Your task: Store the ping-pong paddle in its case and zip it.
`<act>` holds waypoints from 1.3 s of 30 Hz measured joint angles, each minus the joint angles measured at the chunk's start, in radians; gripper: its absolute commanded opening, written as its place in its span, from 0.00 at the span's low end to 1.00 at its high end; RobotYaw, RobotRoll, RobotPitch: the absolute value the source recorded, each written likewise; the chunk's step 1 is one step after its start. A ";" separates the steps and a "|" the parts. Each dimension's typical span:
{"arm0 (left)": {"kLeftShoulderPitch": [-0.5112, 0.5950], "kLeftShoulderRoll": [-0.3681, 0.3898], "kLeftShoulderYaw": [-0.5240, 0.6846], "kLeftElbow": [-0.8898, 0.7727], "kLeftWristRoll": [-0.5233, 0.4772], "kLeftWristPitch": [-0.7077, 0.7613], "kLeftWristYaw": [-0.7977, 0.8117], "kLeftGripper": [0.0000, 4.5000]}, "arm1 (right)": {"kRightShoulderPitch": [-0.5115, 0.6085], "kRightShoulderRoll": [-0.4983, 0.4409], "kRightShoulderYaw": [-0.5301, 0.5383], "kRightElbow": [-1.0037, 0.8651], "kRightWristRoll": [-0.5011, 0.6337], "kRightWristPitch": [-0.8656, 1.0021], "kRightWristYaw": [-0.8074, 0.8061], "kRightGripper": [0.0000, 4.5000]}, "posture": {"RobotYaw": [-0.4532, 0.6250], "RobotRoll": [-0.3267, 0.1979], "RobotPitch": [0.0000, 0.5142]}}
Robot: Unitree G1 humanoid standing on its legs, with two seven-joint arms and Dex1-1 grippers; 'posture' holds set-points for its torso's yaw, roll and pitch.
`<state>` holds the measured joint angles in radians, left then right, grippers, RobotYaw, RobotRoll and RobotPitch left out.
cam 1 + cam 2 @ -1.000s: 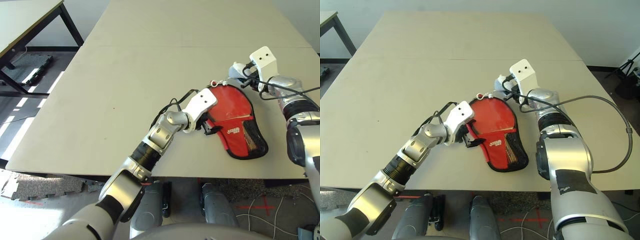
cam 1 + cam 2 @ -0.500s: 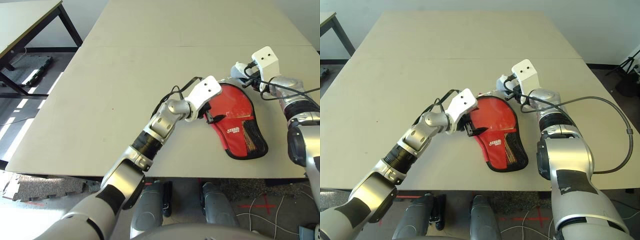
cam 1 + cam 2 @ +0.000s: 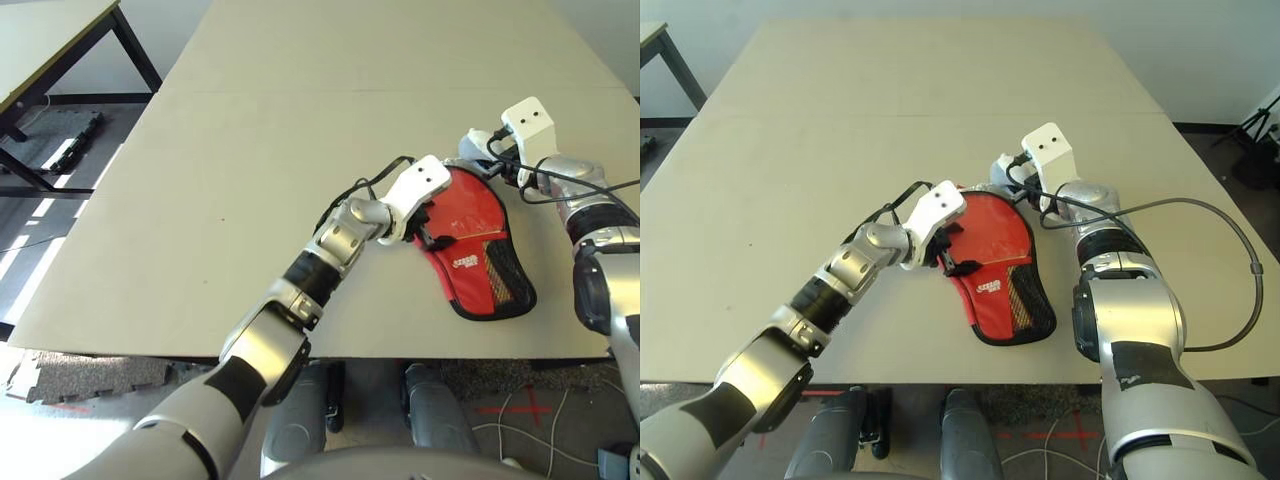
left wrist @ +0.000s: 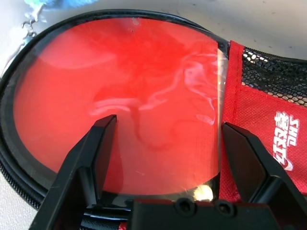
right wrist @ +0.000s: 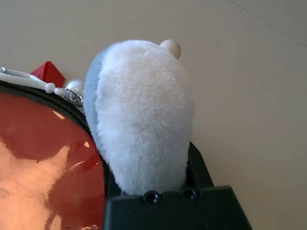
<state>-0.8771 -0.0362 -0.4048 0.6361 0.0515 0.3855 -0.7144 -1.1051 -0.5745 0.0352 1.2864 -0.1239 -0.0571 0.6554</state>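
Note:
The red case (image 3: 478, 232) lies flat near the table's front right, its black mesh pocket (image 3: 507, 275) toward me. My left gripper (image 3: 432, 228) hovers open over the case's round part, one finger (image 4: 91, 153) on each side of a glossy red face (image 4: 144, 96) inside the black zipper trim. I cannot tell whether that face is the ping-pong paddle's rubber or the case's own panel; no handle shows. At the case's far end, my right gripper (image 3: 480, 150) is shut on a fluffy white-blue pouch (image 5: 144, 110) that a small chain (image 5: 53, 88) links to the case.
The case lies close to the table's front edge (image 3: 400, 350). A seam (image 3: 300, 92) crosses the wide tan table farther back. A second table (image 3: 50, 40) stands at the far left. A black cable (image 3: 1230, 260) loops off my right forearm.
My left arm has reached forward and right, carrying its open gripper from the case's left edge to over the round part. The right gripper and the case have stayed put.

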 measured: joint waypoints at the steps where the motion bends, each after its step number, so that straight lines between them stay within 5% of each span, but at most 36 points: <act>1: -0.003 -0.001 0.000 0.004 0.002 0.000 0.000 1.00 | 0.000 -0.001 0.000 0.000 0.000 -0.001 0.001 0.10 | 0.35 0.62 0.32; 22: 0.015 -0.004 -0.005 -0.026 0.009 0.020 -0.010 1.00 | -0.001 -0.169 0.001 0.015 -0.043 -0.002 0.009 0.09 | 0.35 0.62 0.34; 29: 0.015 -0.004 -0.003 -0.025 0.009 0.019 -0.009 1.00 | 0.043 -0.321 0.009 0.014 -0.045 0.003 0.281 0.09 | 0.33 0.62 0.34; 39: 0.003 -0.014 0.003 0.006 0.009 0.002 -0.004 1.00 | 0.218 -0.444 0.022 -0.171 0.080 0.046 0.906 0.09 | 0.31 0.62 0.33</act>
<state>-0.8737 -0.0499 -0.4015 0.6417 0.0604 0.3878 -0.7186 -0.8870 -1.0187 0.0576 1.1151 -0.0439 -0.0115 1.5614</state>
